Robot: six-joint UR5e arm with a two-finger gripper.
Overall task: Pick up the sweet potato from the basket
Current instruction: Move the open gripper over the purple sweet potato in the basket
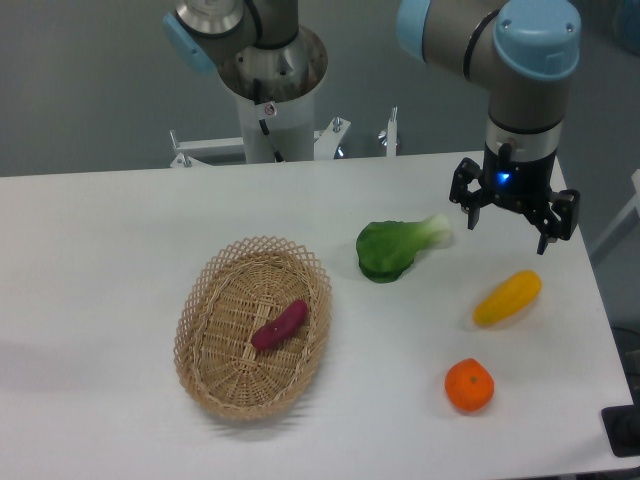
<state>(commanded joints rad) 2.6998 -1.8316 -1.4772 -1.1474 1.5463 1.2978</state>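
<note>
The gripper (511, 222) hung at the end of the grey and blue arm (520, 70) toward two o'clock in the view, its dark fingers (470, 205) spread wide apart with nothing between them, a small blue light glowing on its body. It hovered above the far right part of the surface, near no item in particular, with the green vegetable to its nine o'clock side and the yellow vegetable just below it toward six o'clock.

The white surface (90, 260) filled most of the view. The robot's white base column (270, 100) stood at twelve o'clock behind its far edge.

The basket (200, 330), an oval of light tan wicker with a looped rim, sat at about seven o'clock from the centre. The sweet potato (279, 325), reddish-purple and finger-shaped, lay inside it on the woven bottom, right of the middle, tilted with its upper end pointing to two o'clock. It was well apart from the gripper.

The leafy green vegetable (392, 248) with a pale stem lay at the basket's two o'clock. The yellow vegetable (507, 298) lay at three o'clock, and the round orange fruit (469, 386) sat at five o'clock, near the front right edge.
</note>
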